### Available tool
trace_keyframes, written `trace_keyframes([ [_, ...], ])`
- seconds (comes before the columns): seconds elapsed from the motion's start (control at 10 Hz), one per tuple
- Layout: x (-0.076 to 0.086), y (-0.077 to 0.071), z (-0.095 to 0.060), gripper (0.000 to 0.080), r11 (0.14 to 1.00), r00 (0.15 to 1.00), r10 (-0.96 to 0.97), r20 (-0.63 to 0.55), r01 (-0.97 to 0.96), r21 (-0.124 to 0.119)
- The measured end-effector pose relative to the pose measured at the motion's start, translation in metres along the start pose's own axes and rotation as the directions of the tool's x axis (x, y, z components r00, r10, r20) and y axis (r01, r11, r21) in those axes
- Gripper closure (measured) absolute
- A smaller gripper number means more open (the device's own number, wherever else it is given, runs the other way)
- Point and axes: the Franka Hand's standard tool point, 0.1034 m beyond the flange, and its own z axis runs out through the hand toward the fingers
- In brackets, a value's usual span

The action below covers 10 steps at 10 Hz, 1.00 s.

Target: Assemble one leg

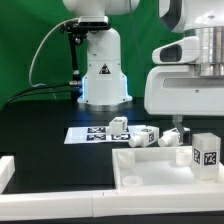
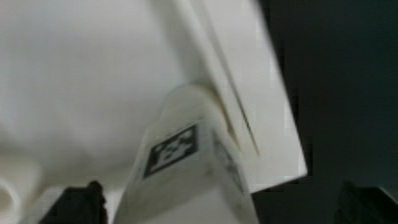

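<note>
Several short white legs with black-and-white tags are on the black table in the exterior view. One leg (image 1: 118,125) lies on the marker board (image 1: 82,134), and two more (image 1: 146,136) lie just beside that board on its right. Another leg (image 1: 207,152) stands upright at the right edge of the picture, near the camera.

Near these parts lies a large white square tray (image 1: 150,178) with a raised rim. It takes the near right part of the table. A white block (image 1: 8,170) sits at the near left edge.

The gripper (image 1: 177,129) comes down from the big white arm housing on the right. It is low, just at the upright leg. A small leg (image 1: 174,138) shows at its tip, but I cannot tell from this view if the fingers are clenched on it.

In the wrist view the white tray (image 2: 107,90) fills most of the picture, very blurred, with its rim running across as a slanted edge. A tagged leg (image 2: 178,150) appears close to the camera, between the two dark fingertips (image 2: 80,205). The fingers are open and do not press on it.
</note>
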Motion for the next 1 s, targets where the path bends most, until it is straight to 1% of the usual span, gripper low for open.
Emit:
trace_keyframes([
  [0.1, 0.0027, 0.0029, 0.0012, 0.0151, 0.993, 0.993, -0.115, -0.005, 0.115, 0.000],
  [0.2, 0.0033, 0.0041, 0.0012, 0.0151, 0.985, 0.985, -0.170, -0.008, 0.170, -0.006],
  [0.3, 0.0031, 0.0041, 0.0014, 0.0178, 0.988, 0.988, -0.154, -0.008, 0.154, -0.007],
  [0.4, 0.0031, 0.0043, 0.0015, 0.0178, 0.990, 0.990, -0.141, -0.008, 0.141, -0.007],
  [0.5, 0.0031, 0.0045, 0.0016, 0.0357, 0.991, 0.991, -0.135, -0.008, 0.135, -0.007],
  [0.6, 0.0031, 0.0043, 0.0016, 0.0357, 0.997, 0.997, -0.079, -0.008, 0.079, -0.006],
  [0.7, 0.0031, 0.0047, 0.0016, 0.0520, 1.000, 1.000, 0.002, -0.009, -0.002, -0.005],
  [0.8, 0.0031, 0.0060, 0.0024, 0.0518, 0.996, 0.996, 0.084, -0.010, -0.084, -0.007],
  [1.0, 0.0044, 0.0097, 0.0029, 0.0517, 0.957, 0.957, 0.290, -0.022, -0.290, -0.013],
])
